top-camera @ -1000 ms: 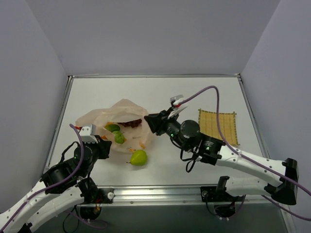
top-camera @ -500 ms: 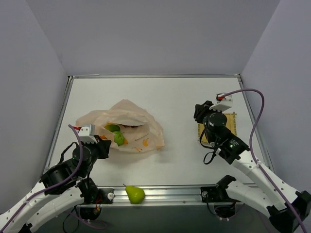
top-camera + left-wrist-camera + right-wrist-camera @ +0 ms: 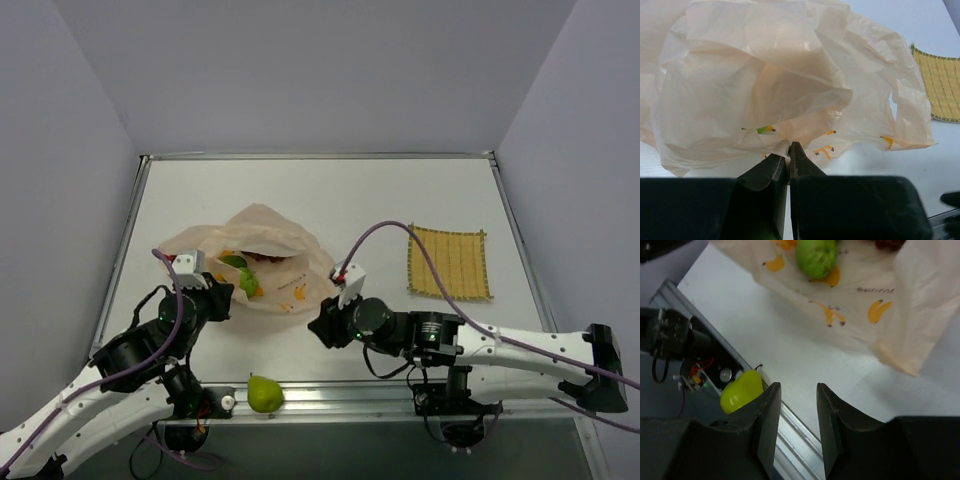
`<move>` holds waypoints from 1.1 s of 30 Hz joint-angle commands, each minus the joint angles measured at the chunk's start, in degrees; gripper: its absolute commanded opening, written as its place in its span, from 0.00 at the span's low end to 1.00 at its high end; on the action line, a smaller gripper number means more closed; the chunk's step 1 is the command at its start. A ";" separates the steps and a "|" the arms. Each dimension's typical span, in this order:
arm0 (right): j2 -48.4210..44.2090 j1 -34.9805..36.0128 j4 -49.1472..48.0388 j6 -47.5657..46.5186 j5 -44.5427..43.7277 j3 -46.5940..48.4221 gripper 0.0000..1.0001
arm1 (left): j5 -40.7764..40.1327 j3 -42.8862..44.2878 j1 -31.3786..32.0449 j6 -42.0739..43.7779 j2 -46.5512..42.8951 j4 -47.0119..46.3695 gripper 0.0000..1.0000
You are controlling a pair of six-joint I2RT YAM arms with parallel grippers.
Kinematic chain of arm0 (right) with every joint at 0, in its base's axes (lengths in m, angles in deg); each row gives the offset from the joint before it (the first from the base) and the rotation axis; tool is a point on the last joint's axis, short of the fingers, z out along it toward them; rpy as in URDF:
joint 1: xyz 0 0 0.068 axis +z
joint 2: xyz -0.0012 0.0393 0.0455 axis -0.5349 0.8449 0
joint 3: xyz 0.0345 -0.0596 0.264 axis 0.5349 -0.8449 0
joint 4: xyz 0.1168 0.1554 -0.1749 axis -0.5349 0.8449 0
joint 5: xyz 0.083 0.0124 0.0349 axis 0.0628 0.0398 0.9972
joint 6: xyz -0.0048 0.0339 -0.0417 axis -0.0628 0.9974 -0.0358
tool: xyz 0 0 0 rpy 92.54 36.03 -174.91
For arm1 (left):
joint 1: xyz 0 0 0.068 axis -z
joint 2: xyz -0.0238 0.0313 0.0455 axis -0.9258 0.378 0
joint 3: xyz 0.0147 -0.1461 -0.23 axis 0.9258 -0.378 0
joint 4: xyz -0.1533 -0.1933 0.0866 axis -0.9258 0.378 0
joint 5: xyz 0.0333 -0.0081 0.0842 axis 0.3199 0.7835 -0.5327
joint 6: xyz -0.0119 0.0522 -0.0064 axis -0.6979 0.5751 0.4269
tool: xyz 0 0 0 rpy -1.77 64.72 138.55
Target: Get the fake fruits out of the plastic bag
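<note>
The plastic bag (image 3: 270, 240) lies crumpled at the table's left centre, its mouth facing front. Inside it I see a lime-green fruit (image 3: 246, 283), a second green fruit (image 3: 234, 262) and the dark grape bunch (image 3: 266, 257). My left gripper (image 3: 216, 300) is shut on the bag's near edge; the left wrist view shows the film (image 3: 765, 75) pinched between the tips (image 3: 788, 145). A lime-green pear-shaped fruit (image 3: 264, 393) lies on the metal rail at the front edge. My right gripper (image 3: 320, 330) is open and empty, right of that fruit (image 3: 741, 390) and just in front of the bag (image 3: 865, 300).
A yellow woven mat (image 3: 448, 262) lies at the right of the table. The metal front rail (image 3: 340, 395) and the arm bases run along the near edge. Grey walls close in the left, back and right sides.
The pear-shaped fruit went from the table beside the bag onto the front rail. My right arm swung out to the mat, then back to the front centre near the bag. My left gripper still holds the bag.
</note>
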 commanded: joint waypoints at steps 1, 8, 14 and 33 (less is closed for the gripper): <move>6.39 7.67 -4.03 3.89 -9.71 0.24 0.32 | -1.40 3.20 0.19 1.36 0.84 -2.66 0.02; 21.43 13.48 -16.45 5.04 -10.07 3.74 0.85 | -2.02 4.17 0.19 1.44 1.64 -1.87 0.02; 32.60 17.44 -14.25 3.46 -5.78 9.80 0.97 | -3.16 4.43 0.19 1.88 1.63 -1.96 0.02; 49.05 19.73 -8.28 3.63 -1.88 20.72 0.83 | -4.04 4.78 0.19 2.24 -0.64 -0.82 0.02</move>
